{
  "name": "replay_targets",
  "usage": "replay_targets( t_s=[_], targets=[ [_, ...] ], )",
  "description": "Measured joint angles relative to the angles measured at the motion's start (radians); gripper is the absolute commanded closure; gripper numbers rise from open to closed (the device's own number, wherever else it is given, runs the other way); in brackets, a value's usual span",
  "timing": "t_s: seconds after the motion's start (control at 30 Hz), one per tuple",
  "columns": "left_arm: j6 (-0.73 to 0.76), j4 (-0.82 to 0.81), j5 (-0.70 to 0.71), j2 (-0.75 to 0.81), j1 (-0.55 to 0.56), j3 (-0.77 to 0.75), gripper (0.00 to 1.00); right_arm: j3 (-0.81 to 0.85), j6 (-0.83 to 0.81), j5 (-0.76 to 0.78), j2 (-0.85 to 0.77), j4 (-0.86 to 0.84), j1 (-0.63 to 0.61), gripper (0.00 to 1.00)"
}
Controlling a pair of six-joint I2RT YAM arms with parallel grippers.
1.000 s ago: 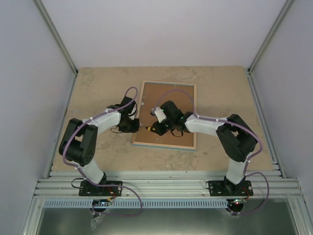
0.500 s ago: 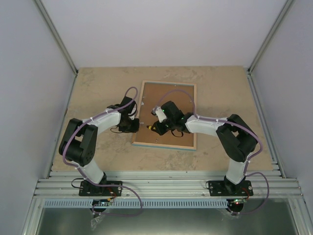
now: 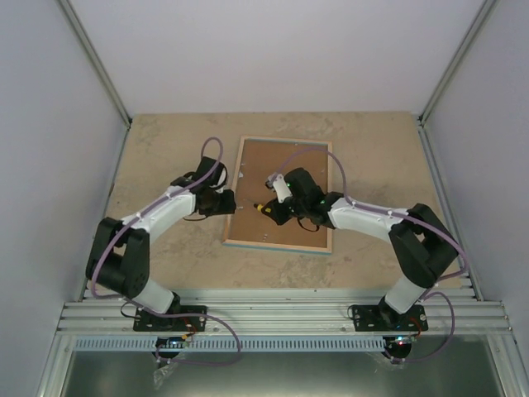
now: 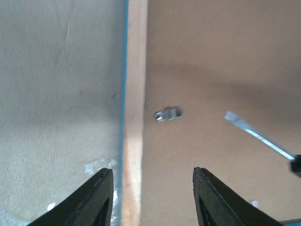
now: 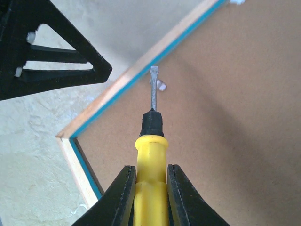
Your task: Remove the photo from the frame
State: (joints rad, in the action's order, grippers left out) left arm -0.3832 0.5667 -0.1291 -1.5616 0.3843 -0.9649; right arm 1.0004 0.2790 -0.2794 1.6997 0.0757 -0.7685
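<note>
Right gripper (image 5: 150, 173) is clamping tight around the yellow plastic handle of a flat-blade screwdriver (image 5: 151, 136), with its two black fingers (image 5: 123, 188) pressing on either side of the handle. Ahead of these fingers, the tool's black collar and thin steel blade are reaching out over the brown fibreboard back panel (image 5: 225, 108) of the thin turquoise-blue rectangular picture frame (image 3: 264, 233). This frame is lying back side up beneath the gripper on the beige stone-patterned table (image 3: 165, 149), so its face side is turning away from every camera.

A small silver metal retaining tab (image 4: 168, 114) is sitting on the panel just beside the far end of the blade, close to the frame's pale wooden rim. In the left wrist view a gap is showing between the blade tip and the tab.

Left gripper (image 4: 151, 172) is standing open over the frame's left rim, its two black fingers (image 4: 101, 197) spreading apart with nothing caught between them. The wooden strip with its turquoise outer edge is running straight ahead from between these fingers. Bare table is lying on the side of one finger and brown panel on the side of the other. The tab is sitting ahead of the fingers, and the screwdriver blade is slanting in from the panel side.

Seen from above, the two grippers are facing each other across that rim, near one another but apart.
</note>
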Motion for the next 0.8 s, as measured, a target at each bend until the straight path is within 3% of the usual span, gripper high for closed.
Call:
replay_targets(
  t_s=[0.2,0.47,0.8],
  targets=[
    [-0.113,-0.085,-0.021,0.161,0.002,0.014,0.45,-0.023,0.010,0.026,-0.073,-0.060,0.001,0.99],
    [-0.379,-0.309,-0.110,0.360,0.002,0.154,0.39,-0.095,0.033,0.026,-0.182,-0.191,-0.002,1.00],
    [-0.671,-0.595,-0.216,0.434,0.017,0.313,0.41,-0.147,0.063,0.024,-0.223,-0.313,-0.027,1.00]
  ],
)
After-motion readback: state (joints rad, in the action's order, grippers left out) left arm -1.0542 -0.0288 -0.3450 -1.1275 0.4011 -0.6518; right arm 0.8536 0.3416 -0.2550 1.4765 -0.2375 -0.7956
